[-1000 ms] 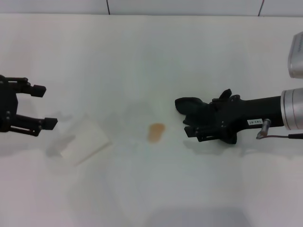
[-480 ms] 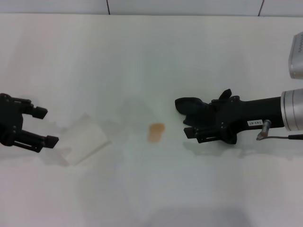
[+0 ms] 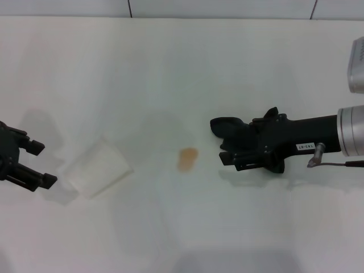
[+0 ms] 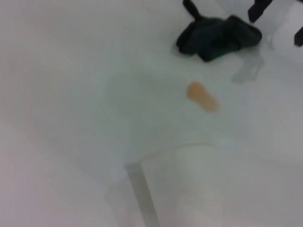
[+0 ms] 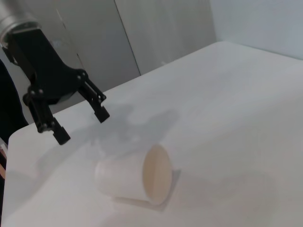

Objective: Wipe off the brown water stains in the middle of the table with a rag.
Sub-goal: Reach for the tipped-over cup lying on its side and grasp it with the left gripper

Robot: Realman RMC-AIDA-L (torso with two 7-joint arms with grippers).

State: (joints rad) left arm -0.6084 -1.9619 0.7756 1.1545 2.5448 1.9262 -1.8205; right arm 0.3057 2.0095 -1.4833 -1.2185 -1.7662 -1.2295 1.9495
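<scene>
The right pincer [image 3: 227, 141] reaches in from the right side of the bench [image 3: 182, 68], low over the surface and pointing toward the middle. The black rag [image 3: 230, 129] is bunched at its tip, and the fingers appear closed on it; in the left wrist view the rag [image 4: 218, 37] shows as a dark lumpy heap with a pointed flap, resting on the bench. Just beyond the rag, toward the centre, lies the brown water stain [image 3: 187, 158], a small pale orange-brown blotch with soft edges. It is near the rag but apart from it, with bare bench between them; the left wrist view shows the stain [image 4: 202, 96] likewise uncovered.

Farther to the left lies a translucent white cup [image 3: 98, 168], tipped on its side. In the right wrist view the cup [image 5: 135, 176] has its open mouth facing the camera, and nothing can be seen inside it. It lies well away from the stain.

The left pincer [image 3: 35, 164] sits at the left edge of the bench, just beside the cup and not touching it. Its two fingers are spread wide with nothing between them, which the right wrist view also shows [image 5: 81, 124]. Faint grey shadows lie on the bench around the cup and under both arms.
</scene>
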